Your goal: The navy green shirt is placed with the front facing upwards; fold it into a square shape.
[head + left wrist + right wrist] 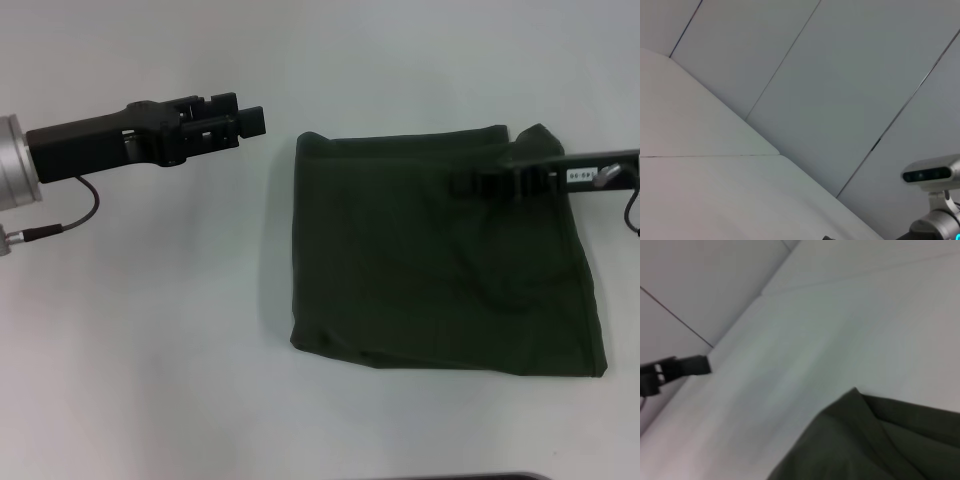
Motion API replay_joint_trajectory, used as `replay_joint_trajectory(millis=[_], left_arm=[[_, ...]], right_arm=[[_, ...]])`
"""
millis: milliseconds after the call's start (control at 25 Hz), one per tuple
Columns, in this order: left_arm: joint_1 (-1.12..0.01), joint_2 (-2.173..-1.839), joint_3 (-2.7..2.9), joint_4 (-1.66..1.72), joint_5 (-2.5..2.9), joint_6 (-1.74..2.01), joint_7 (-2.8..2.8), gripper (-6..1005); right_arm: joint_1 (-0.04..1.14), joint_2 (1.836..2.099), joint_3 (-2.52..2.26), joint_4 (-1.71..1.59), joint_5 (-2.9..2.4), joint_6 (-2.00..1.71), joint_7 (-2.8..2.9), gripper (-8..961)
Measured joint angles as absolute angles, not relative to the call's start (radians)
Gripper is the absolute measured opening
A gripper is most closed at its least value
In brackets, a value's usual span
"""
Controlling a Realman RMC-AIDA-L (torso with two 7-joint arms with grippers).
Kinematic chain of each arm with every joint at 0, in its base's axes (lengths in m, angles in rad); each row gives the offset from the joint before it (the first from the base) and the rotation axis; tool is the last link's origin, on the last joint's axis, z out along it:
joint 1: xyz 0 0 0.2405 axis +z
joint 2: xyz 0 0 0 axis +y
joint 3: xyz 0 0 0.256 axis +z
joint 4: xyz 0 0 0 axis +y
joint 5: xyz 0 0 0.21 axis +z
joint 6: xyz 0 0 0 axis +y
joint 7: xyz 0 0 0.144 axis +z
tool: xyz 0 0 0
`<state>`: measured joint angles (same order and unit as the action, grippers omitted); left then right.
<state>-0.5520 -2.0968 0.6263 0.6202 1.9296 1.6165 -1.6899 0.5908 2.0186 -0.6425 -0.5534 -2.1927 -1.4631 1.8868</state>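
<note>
A dark olive-green shirt (440,250), folded into a rough square with plain fabric showing, lies on a white surface (150,350), right of centre in front of me. My left fingers (248,120) hang above bare surface, clear of the shirt's left edge and touching nothing; I cannot tell how wide they are. My right fingers (470,183) reach in from the right over the shirt's far right part, near a small raised corner of cloth. Dark against the dark fabric, they are nearly closed; I cannot tell whether they pinch it.
</note>
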Motion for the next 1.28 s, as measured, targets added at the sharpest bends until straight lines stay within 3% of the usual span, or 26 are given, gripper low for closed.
replay_joint_trajectory(millis=[920, 1280], left_arm=[[-0.545, -2.094, 0.619, 0.620, 1.930, 1.615, -1.689, 692], [-0.545, -2.091, 0.617, 0.621, 1.930, 1.615, -1.691, 693]], right_arm=[[0.576, 2.041, -0.712, -0.537, -2.129, -1.315, 1.851, 23], [0.558, 2.029, -0.663, -0.582, -1.947, -1.421, 1.780, 37]])
